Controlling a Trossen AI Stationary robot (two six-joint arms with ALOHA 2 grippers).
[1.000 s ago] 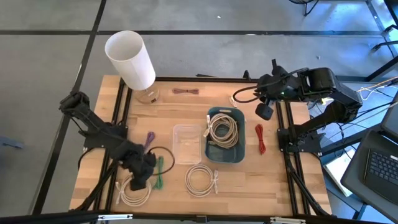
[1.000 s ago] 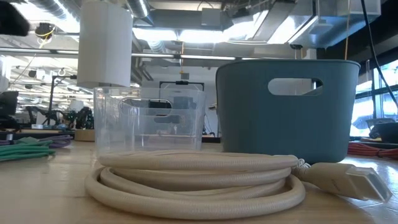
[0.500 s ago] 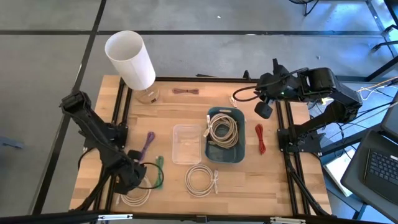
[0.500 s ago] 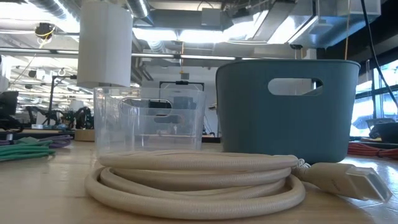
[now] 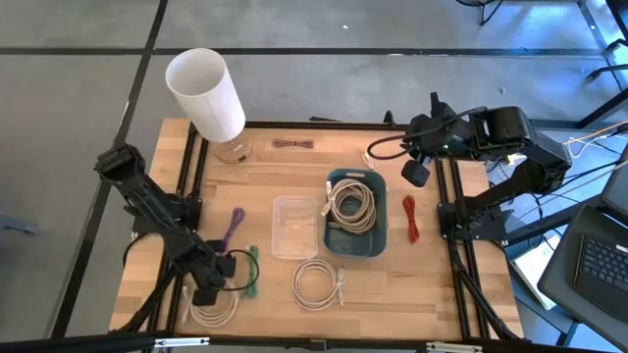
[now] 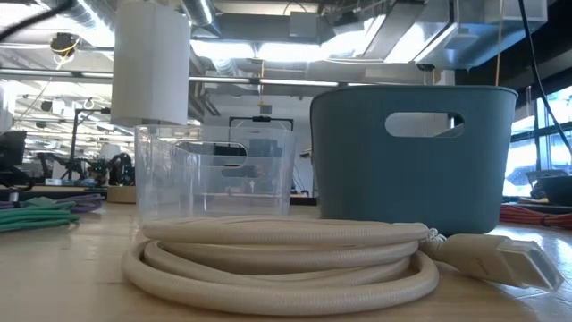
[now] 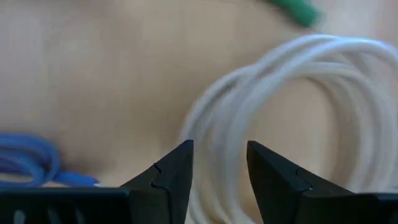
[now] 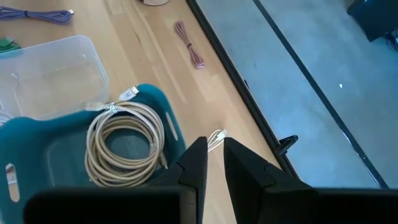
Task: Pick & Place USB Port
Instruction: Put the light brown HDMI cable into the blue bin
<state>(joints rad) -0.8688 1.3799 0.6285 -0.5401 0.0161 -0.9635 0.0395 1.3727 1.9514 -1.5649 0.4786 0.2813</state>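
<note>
two parted fingers (image 7: 217, 171) over white cable coil (image 7: 292, 118), wrist-only

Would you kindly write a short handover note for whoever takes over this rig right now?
Left gripper: open, empty, above the white cable coil at the table's near left corner.
Right gripper: waiting over the far right edge, fingers nearly closed, empty.
Blue bin: holds one beige cable coil.
Clear container: looks empty.
Another white coil lies at near centre.
Done: one cable is binned.
Left: grasp and place the loose coils.
</note>
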